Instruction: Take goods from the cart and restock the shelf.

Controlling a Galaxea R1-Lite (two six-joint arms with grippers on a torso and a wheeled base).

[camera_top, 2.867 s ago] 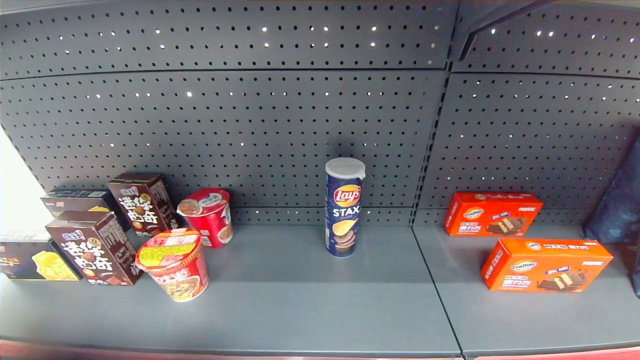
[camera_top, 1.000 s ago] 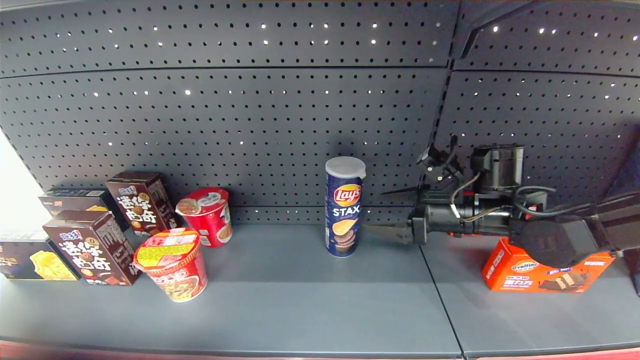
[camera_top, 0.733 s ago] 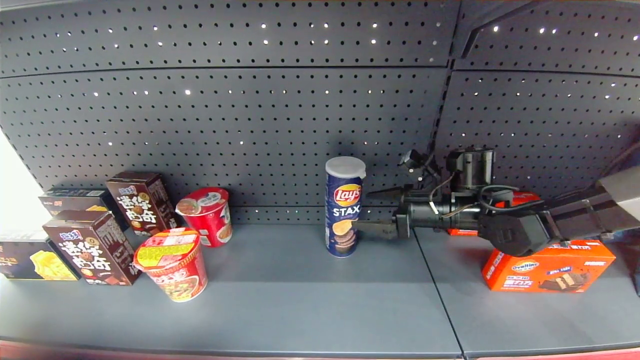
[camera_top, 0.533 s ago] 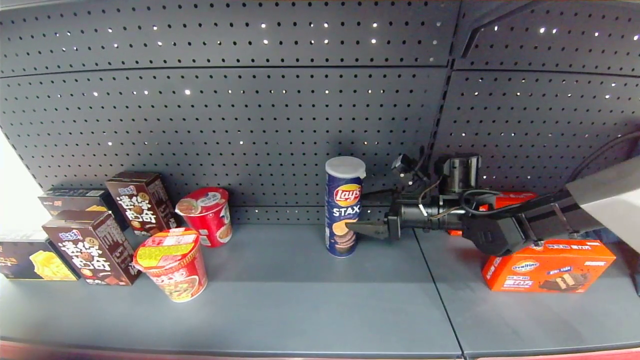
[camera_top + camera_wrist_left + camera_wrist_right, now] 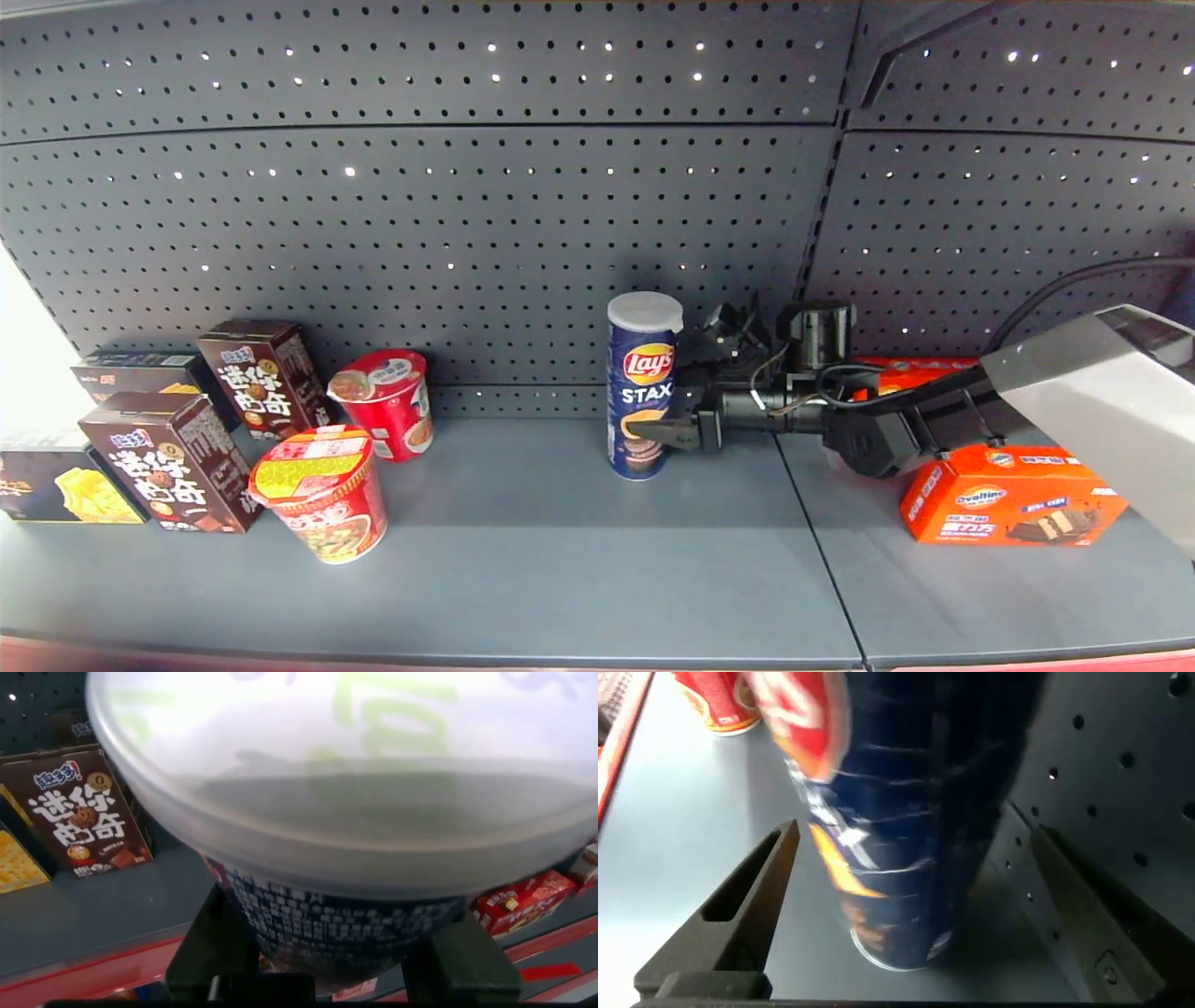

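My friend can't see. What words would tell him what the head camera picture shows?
The robot's right pincer is open around an upright blue chips can on a grey shelf. Noodle cups and brown boxes stand to the left, orange boxes to the right.

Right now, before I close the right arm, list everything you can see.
shelf: one, grey, with a holed back wall.
chip can: one, blue with pale lid, upright mid-shelf.
noodle cups: two, red, left of the chip can.
brown boxes: two, brown, left of the cups.
dark boxes: two, black with yellow, far left end.
orange boxes: two, orange, right section; the rear one partly behind the arm.
second chip can: one, blue with pale lid, in the left gripper.
right gripper: open, one finger on either side of the chip can.
left gripper: shut on the second chip can.
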